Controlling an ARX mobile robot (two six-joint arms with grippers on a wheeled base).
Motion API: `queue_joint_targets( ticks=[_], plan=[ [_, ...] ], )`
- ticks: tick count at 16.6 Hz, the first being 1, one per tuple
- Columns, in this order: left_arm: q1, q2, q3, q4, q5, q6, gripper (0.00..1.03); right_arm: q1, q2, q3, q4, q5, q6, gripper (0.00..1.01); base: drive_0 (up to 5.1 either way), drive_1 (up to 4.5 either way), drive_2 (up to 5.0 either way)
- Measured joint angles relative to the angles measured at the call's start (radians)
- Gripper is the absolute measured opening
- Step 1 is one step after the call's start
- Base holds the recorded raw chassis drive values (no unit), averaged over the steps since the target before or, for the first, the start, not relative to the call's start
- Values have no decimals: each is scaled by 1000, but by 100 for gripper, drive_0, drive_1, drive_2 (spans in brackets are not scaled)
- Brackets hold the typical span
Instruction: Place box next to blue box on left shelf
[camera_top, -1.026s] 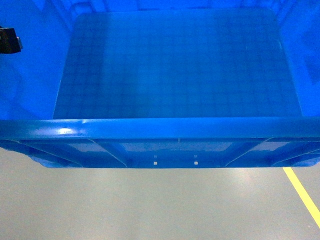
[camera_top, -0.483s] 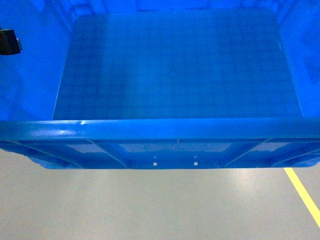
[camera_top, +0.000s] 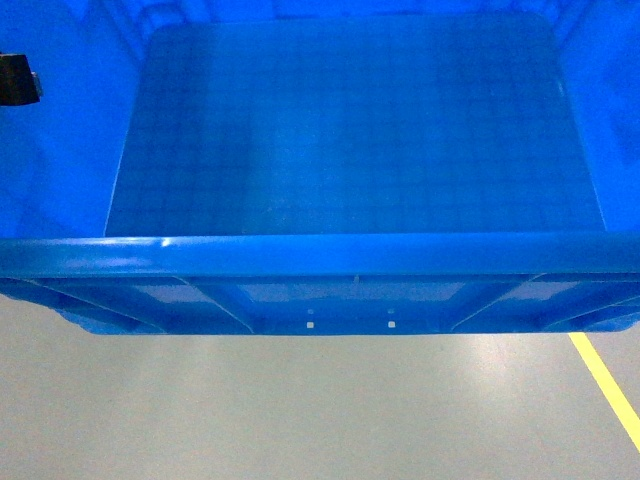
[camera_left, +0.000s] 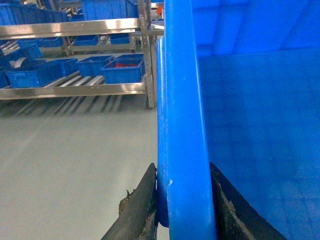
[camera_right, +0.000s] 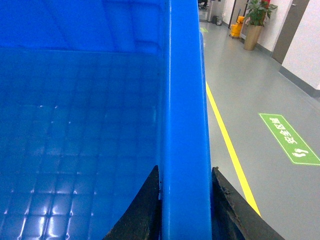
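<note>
The box, a large bright-blue crate with a grid floor, fills the upper head view, held above the grey floor with its near rim towards me. My left gripper is shut on the box's left rim, one finger outside the wall and one inside. My right gripper is shut on the right rim the same way. A steel rack with several blue bins stands far off in the left wrist view. I cannot tell whether it is the left shelf.
Grey floor lies under the box. A yellow floor line runs at the right, also yellow line. A green floor sign, a potted plant and a yellow cart are further right.
</note>
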Motion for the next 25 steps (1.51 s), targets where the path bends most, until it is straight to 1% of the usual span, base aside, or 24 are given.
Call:
queue_joint_targets(
  ticks=[25],
  plan=[
    [-1, 0, 0, 2, 0, 0, 20, -1, 0, 1, 0, 0, 0, 21, 5, 415, -404]
  ],
)
